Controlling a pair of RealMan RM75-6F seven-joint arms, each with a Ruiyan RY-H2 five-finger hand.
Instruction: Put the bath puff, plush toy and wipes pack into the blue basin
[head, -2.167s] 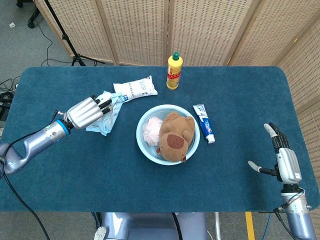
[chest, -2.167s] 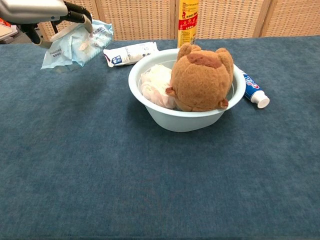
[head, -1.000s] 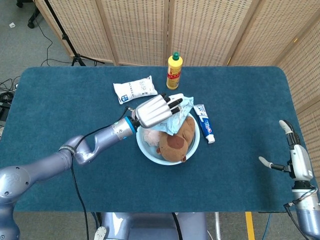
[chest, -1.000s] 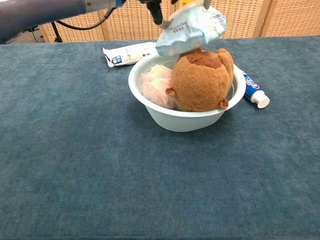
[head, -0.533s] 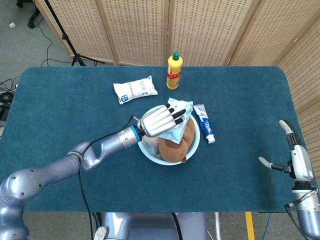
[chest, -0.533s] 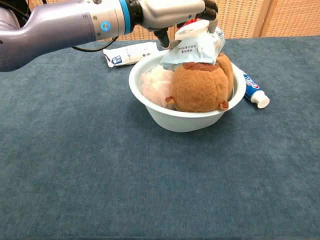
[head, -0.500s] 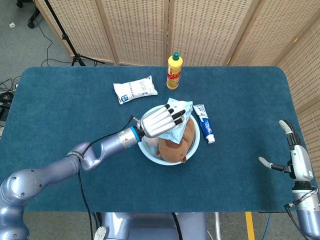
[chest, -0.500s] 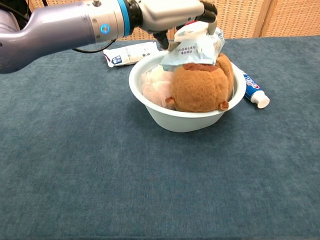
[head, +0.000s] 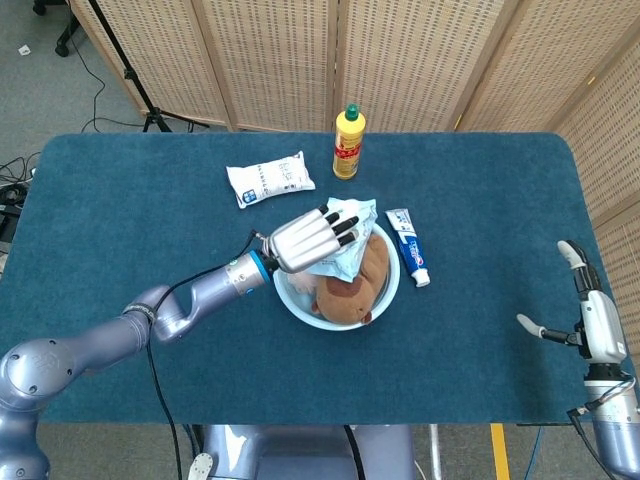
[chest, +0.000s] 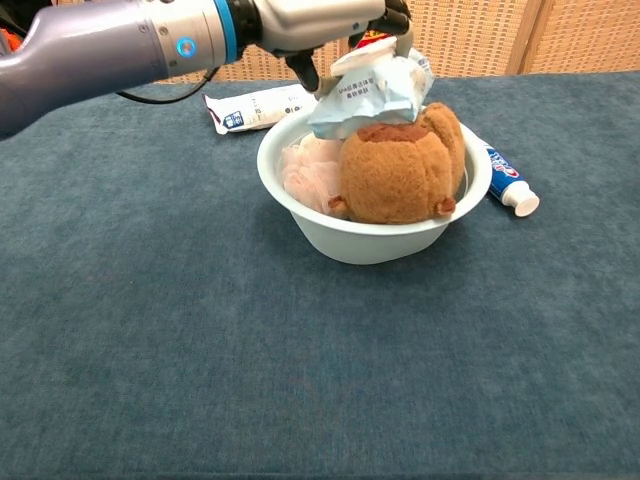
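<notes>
With the bath puff (chest: 305, 170) and plush toy (chest: 395, 170) already in the blue basin (chest: 350, 235), only the wipes pack (chest: 370, 90) remains, grasped by the left hand (head: 305, 238) atop the toy, while the right hand (head: 585, 325) idles open.

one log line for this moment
left hand: holds pale blue wipes pack over brown plush toy | light blue basin | right hand: idle, open

The head view looks steeply down over the whole worktop (head: 130, 200); the chest view sits low and close, facing level across it. Both share the blue basin (head: 383, 296) (chest: 370, 240) at centre
</notes>
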